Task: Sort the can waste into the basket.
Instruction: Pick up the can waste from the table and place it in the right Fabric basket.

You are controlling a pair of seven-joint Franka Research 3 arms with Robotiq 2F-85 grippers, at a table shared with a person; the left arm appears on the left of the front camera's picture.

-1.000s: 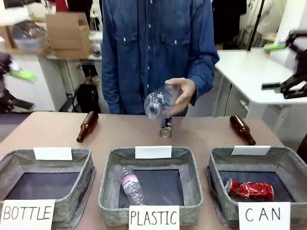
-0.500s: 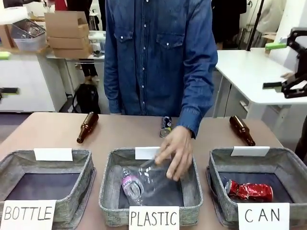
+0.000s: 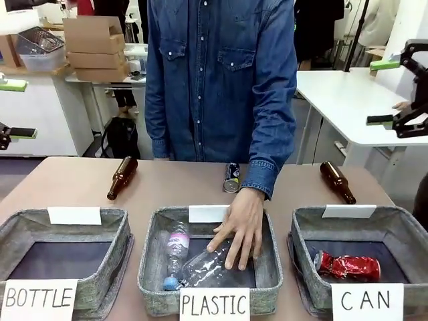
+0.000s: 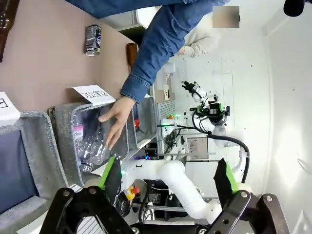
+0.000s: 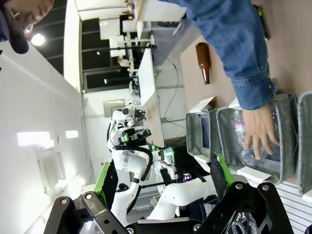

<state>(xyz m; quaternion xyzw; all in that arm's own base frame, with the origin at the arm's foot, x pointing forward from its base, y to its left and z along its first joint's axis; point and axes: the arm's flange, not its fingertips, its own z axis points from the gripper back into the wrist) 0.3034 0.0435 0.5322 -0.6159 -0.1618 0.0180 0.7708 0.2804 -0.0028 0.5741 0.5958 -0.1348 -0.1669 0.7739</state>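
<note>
Sitting on the right side, close to the near edge of the table [image 3: 60,180], the grey basket [image 3: 394,217] with the "CAN" sign held the crushed red can [image 3: 348,265]. It lay on the dark bottom, near the basket's left wall, with open room beside it. The black can [image 3: 232,178] lay on its side near the far edge in the middle, with bare table on its left and the person's blue sleeve [image 3: 257,180] just beside it on the right. The person's hand [image 3: 239,227] reached down into the middle basket [image 3: 150,247], signed "PLASTIC", and rested on a clear bottle [image 3: 204,267] lying next to a second clear bottle [image 3: 175,251]. The left gripper [image 3: 15,109] hung off the table at the left, fingers spread wide, with nothing between them. The right gripper [image 3: 382,92] hung high at the right, also spread wide and holding nothing. One brown bottle [image 3: 122,176] lay behind the "BOTTLE" basket [image 3: 120,234], and the other brown bottle [image 3: 337,180] lay behind the "CAN" one. The table was plain and brown. Behind it were a white table [image 3: 341,100] and cardboard boxes [image 3: 93,43].
</note>
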